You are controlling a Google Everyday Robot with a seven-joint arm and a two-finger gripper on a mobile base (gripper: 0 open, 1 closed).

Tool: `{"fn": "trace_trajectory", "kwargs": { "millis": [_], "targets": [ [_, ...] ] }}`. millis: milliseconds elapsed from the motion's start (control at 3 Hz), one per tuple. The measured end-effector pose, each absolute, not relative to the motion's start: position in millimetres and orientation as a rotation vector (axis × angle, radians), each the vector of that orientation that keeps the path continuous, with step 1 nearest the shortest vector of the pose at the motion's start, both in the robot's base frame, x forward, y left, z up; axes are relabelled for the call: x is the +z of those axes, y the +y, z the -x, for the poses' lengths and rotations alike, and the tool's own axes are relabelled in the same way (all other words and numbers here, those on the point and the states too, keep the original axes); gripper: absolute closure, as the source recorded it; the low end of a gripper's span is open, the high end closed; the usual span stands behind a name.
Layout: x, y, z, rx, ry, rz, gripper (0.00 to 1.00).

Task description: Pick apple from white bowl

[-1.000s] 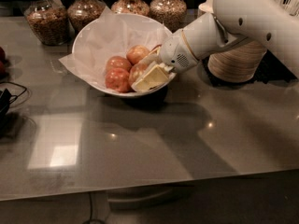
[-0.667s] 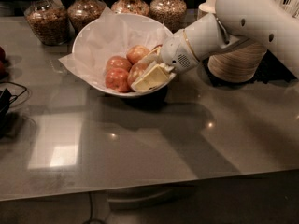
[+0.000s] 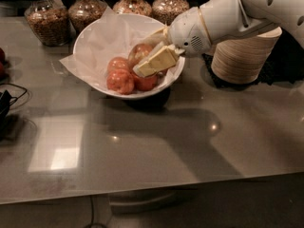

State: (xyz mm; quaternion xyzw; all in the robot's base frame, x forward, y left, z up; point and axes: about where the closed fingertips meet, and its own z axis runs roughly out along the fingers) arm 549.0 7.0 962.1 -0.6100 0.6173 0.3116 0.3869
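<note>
The white bowl (image 3: pixel 90 44), wide, shallow and lined with crinkled white paper, stands at the back middle of the grey table. Several reddish apples lie in its right half: one (image 3: pixel 120 82) at the front, one (image 3: pixel 118 63) behind it and one (image 3: pixel 146 82) to the right. My gripper (image 3: pixel 148 61) reaches into the bowl from the right, just above the apples and holds a paler apple between its fingers. Its cream pad hides part of that apple and of the right one.
Several glass jars of grains (image 3: pixel 44 19) stand in a row behind the bowl. A tall stack of beige paper bowls (image 3: pixel 242 56) stands to the right, under my arm. Dark cables (image 3: pixel 7 103) lie at the left edge. The table's front edge runs near the bottom.
My gripper has risen a little inside the bowl and uncovered the apple on the right. The pale apple has risen with my gripper; the other apples and the bowl have stayed in place.
</note>
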Motion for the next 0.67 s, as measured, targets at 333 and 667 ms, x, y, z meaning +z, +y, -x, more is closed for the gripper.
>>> {"fn": "trace_trajectory", "kwargs": {
  "millis": [333, 667],
  "targets": [
    [1027.9, 5.8, -547.4, 0.743, 1.442, 1.578, 1.00],
    [1023.8, 5.3, -543.3, 0.747, 1.452, 1.572, 1.00]
  ]
}}
